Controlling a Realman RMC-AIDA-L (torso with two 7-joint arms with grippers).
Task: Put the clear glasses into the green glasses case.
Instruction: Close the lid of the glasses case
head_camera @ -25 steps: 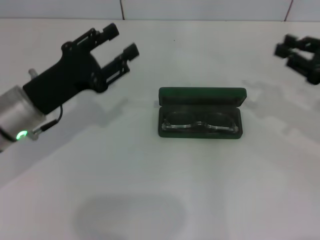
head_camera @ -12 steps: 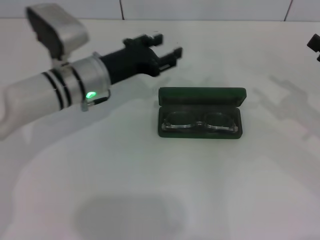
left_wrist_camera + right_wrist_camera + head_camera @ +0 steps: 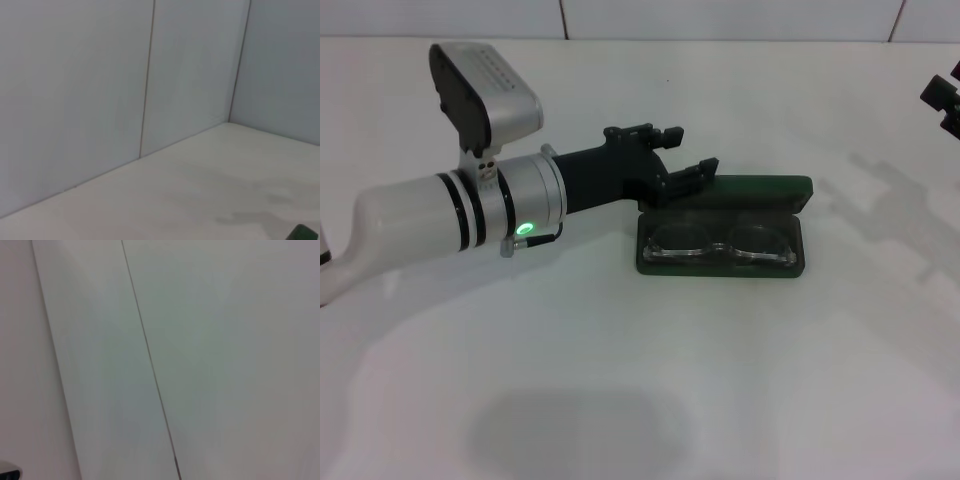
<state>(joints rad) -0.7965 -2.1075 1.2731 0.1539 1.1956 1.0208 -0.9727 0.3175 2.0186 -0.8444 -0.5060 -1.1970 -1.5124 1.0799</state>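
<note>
The clear glasses are seen inside the open green glasses case; the left gripper, fingers spread, is held at its far-left corner.

Left arm: I am seeing my white and silver cylindrical left arm reaching in from the left side of the head view, lying nearly level and pointing toward the middle.
Left wrist: it is showing black bands, a glowing green light on its underside, and a grey box-shaped camera housing sitting on top.
Left gripper: my black two-fingered left gripper is holding its fingers apart, one finger farther from me, the other nearer.
Right gripper: my black right gripper is showing only partly at the right edge, far back; I am not able to judge its fingers.
</note>
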